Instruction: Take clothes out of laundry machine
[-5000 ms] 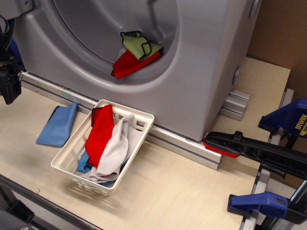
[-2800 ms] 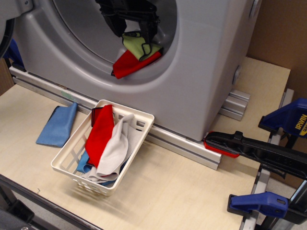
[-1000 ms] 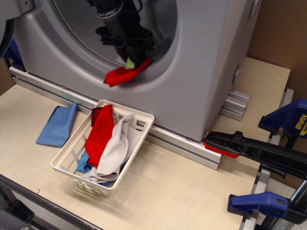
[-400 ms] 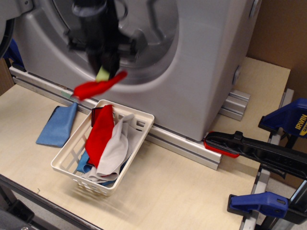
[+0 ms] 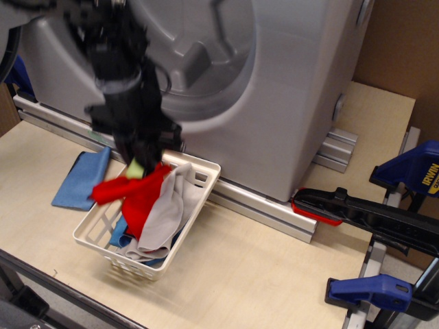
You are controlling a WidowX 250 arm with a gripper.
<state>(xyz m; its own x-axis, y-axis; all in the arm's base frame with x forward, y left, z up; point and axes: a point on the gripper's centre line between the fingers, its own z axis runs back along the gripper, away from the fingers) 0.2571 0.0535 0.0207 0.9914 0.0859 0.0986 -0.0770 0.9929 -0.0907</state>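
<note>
Clothes (image 5: 123,186) held low over the basket (image 5: 204,179).
Fingers (image 5: 144,163) clenched on both cloths; released off-centre, the trailing red end could drape over the rim onto the desk (image 5: 274,267).

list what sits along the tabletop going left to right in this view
blue cloth → white basket with the gripper holding the red and green cloths over it → red-handled clamp → blue clamp
</note>
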